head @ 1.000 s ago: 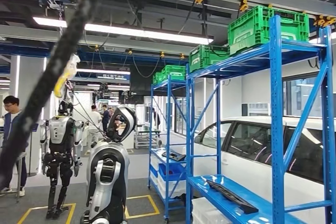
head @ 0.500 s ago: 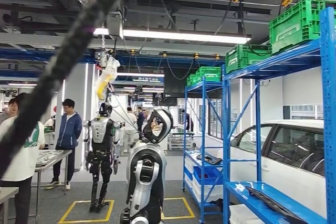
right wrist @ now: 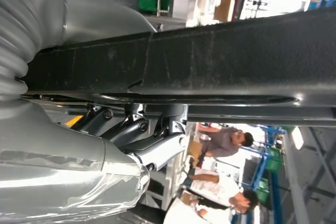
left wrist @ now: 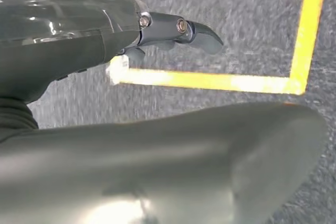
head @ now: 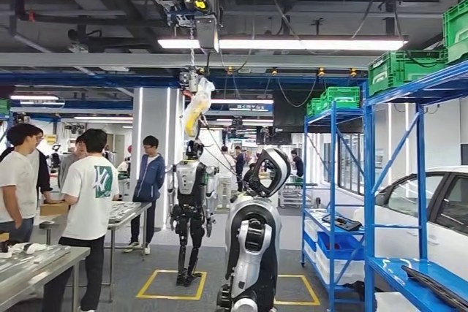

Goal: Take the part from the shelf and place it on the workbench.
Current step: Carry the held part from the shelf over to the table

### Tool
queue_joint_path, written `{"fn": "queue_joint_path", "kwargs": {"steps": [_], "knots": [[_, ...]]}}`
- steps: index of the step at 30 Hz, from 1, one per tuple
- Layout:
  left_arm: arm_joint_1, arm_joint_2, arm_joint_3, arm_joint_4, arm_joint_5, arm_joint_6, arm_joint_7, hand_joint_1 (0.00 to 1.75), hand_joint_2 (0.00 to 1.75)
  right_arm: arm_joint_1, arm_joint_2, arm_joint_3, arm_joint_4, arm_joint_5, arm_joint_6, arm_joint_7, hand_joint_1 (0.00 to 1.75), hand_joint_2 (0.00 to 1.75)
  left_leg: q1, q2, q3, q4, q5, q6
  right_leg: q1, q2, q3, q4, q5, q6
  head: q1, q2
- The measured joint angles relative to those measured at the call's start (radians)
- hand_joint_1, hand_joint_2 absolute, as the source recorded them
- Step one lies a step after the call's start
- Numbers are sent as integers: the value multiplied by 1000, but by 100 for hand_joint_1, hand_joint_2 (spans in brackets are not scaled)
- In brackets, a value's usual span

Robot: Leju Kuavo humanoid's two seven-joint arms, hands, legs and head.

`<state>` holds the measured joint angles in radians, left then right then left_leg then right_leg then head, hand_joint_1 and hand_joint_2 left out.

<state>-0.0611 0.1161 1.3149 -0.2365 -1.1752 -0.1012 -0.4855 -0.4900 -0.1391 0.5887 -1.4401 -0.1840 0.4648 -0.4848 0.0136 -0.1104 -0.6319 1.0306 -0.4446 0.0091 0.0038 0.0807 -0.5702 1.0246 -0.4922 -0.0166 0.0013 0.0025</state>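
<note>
In the right wrist view a long black part (right wrist: 222, 61) runs across the picture, and my right hand (right wrist: 130, 129) grips it, dark fingers (right wrist: 158, 148) curled against its underside. My left hand (left wrist: 118, 30) hangs over grey floor with a yellow line, fingers (left wrist: 198, 30) stretched out and holding nothing. In the head view a metal workbench (head: 33, 261) stands at the lower left. The blue shelf (head: 386, 180) is on the right, with another flat black part (head: 436, 279) lying on its lower level.
Several people stand around a second table (head: 124, 213) on the left. Another silver humanoid (head: 251, 242) stands close ahead, and a dark one (head: 190, 210) hangs from a hoist over a yellow floor square. A white car (head: 442, 210) sits behind the shelves.
The camera has swung to the left, so the shelves and car slid to the right and the people and workbench came in. The black part crossing the head view has left that picture.
</note>
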Motion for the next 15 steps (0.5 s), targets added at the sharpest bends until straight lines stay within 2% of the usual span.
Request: {"fn": "queue_joint_path", "kwargs": {"steps": [1,2,3,4,5,6,7,8,9,10,12,14,15], "knots": [[3,1,0,0,0,0,0,0,175,0,4,-4,0,0,4,0,175,175,3,-9,-3,-2,2,-5,-2,-12,3,-9,1,-1,0,0],[6,0,0,0,-1,-1,0,0,175,0,9,-7,-2,1,6,0,175,175,2,-4,-6,1,-1,-10,-4,-24,7,-18,4,-2,0,0],[7,0,0,0,-1,-2,1,0,175,1,15,-10,-5,1,9,0,175,175,0,13,-14,15,-12,-15,-7,-36,12,-27,7,-5,0,0],[6,0,0,0,-2,-1,1,0,175,2,20,-13,-10,2,12,0,175,175,-2,37,-30,49,-34,-20,-11,-50,16,-35,10,-7,0,0],[4,-1,0,0,-3,-1,2,0,175,3,23,-15,-14,2,15,1,175,175,-1,64,-55,102,-63,-26,-10,-63,19,-37,11,-8,0,0],[1,-1,0,0,-4,-1,2,0,175,6,25,-17,-19,3,17,2,175,175,2,82,-86,165,-91,-32,-10,-78,20,-37,10,-8,0,0],[-1,-2,0,0,-6,-1,2,0,175,8,27,-17,-22,4,19,3,175,175,6,91,-112,219,-110,-37,-11,-92,21,-37,9,-7,0,0],[0,-3,0,0,-7,-1,2,0,175,11,28,-17,-25,5,21,5,175,175,10,97,-125,247,-114,-42,-11,-105,21,-37,7,-6,1,0],[2,-4,0,0,-8,-2,2,0,175,13,29,-17,-28,5,22,7,175,175,14,101,-119,239,-101,-47,-12,-116,22,-37,6,-4,1,0],[3,-4,0,0,-8,-2,2,0,175,14,29,-17,-32,6,23,9,175,175,17,108,-96,197,-75,-50,-13,-127,23,-36,4,-1,1,0],[3,-4,0,0,-8,-2,1,0,175,14,30,-18,-40,6,25,12,175,175,16,145,-24,68,-20,-54,-12,-146,27,-31,-4,11,1,0],[-1,-5,0,0,-8,-2,1,0,175,13,30,-19,-46,7,26,13,175,175,10,172,13,-3,-3,-41,-7,-163,30,-27,-12,24,1,0],[-1,-6,0,0,-8,-2,0,0,175,13,30,-20,-48,7,26,13,175,175,5,169,14,-9,-7,-31,-6,-172,32,-27,-14,30,0,0]]}}
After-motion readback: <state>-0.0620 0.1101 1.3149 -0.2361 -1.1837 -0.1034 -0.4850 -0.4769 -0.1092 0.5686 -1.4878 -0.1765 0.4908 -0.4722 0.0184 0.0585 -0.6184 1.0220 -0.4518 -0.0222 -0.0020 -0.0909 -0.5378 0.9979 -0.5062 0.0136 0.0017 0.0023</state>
